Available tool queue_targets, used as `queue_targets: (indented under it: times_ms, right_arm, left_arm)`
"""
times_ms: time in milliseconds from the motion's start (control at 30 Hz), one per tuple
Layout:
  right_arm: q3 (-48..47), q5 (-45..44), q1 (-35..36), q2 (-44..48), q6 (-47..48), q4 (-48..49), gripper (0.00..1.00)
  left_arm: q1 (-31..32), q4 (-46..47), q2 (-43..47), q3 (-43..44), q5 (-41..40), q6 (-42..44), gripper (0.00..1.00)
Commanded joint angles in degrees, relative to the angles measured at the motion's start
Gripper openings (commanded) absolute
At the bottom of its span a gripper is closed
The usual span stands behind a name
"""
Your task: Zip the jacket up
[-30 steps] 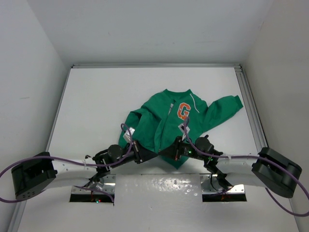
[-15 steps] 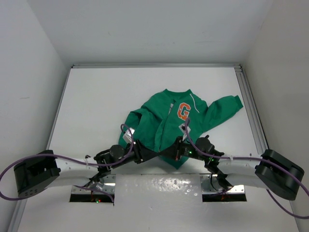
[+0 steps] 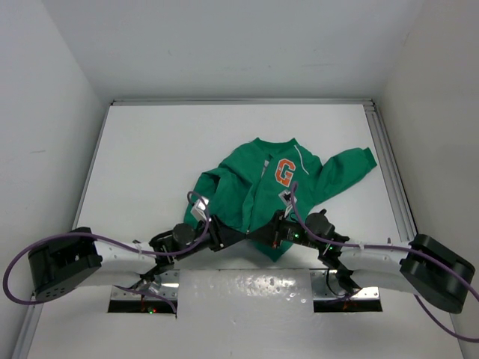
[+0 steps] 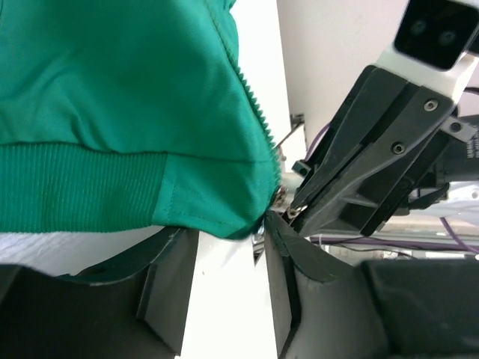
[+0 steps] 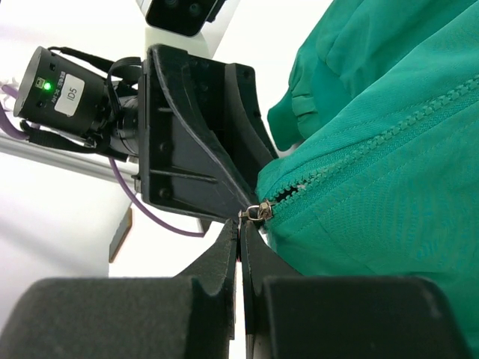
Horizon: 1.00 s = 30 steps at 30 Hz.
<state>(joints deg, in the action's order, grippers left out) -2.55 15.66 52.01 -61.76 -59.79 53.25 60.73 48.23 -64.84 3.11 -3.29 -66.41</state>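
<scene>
**Top view.** One jacket (image 3: 254,191) lies flat near the middle of the table (image 3: 150,164), collar away from the arms, one letter G (image 3: 284,172) on its chest. Two arms meet at its near hem. The left arm's elbow has slid a little to the right over the last second. The left gripper (image 3: 228,238) and right gripper (image 3: 263,235) are almost nose to nose. The jacket itself has not shifted.

**Left wrist view.** The left gripper's two fingers (image 4: 168,277) now stand spread, having let go of the ribbed hem (image 4: 82,187). The hem's corner hangs just above the gap, unclamped. That looks like a re-grip: with the bottom not anchored, pulling the slider would likely drag the cloth.

**Right wrist view.** The right gripper's fingers stay pressed together, pinching the one metal zipper pull (image 5: 258,212). The pull sits at the very bottom of the single line of zipper teeth (image 5: 374,134), so closing has barely begun.
</scene>
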Motion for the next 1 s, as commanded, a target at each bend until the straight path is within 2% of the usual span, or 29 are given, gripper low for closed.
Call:
queue_targets:
  times_ms: [0,233,500,600,633,767,967]
  right_arm:
    - [0.9,0.5,0.5,1.3,0.0,3.1,0.00]
    - [1.1,0.3,0.5,0.7,-0.5,4.5,0.00]
    - [1.8,0.1,0.4,0.8,-1.6,6.7,0.00]
    - [3.7,-0.8,0.5,1.2,-2.6,8.4,0.00]
    - [3.6,-1.1,0.5,1.4,-2.6,8.1,0.00]
    - [3.1,-3.7,0.4,3.0,-3.7,7.0,0.00]
    - [-3.0,-12.9,0.5,10.1,-4.4,-4.4,0.00]
  left_arm:
    - [0.4,6.5,0.2,0.3,-2.2,-0.6,0.39]
    - [1.0,9.4,-0.1,-0.7,-3.9,-2.4,0.39]
    - [2.3,12.0,-1.3,0.0,-5.4,-3.0,0.24]
    - [2.6,11.6,-1.3,0.1,-5.7,-2.9,0.12]
    - [2.6,11.6,-1.2,0.1,-5.8,-2.8,0.01]
    - [2.6,10.6,-1.1,-1.3,-5.9,-2.5,0.00]
    - [2.8,8.6,-0.6,-3.1,-5.8,-1.1,0.00]
